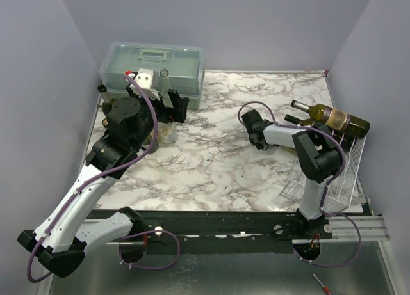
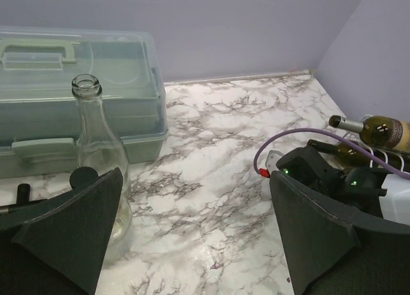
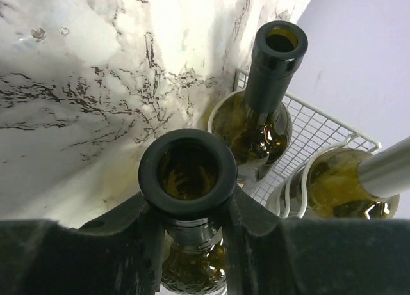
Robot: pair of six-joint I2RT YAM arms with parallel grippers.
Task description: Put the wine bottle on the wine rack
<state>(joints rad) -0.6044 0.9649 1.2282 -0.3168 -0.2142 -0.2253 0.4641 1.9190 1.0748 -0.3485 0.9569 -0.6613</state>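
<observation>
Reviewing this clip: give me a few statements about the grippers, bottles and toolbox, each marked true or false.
1. The right gripper is shut on the neck of a dark green bottle. True.
2. The left gripper is clamped on the clear glass bottle. False: its jaws stand wide open, and the bottle stands upright beside its left finger, not gripped.
3. The grey-green toolbox has its lid open. False: the lid is shut.
4. A labelled bottle with a silver foil neck lies on its side on the white wire wine rack. True.
</observation>
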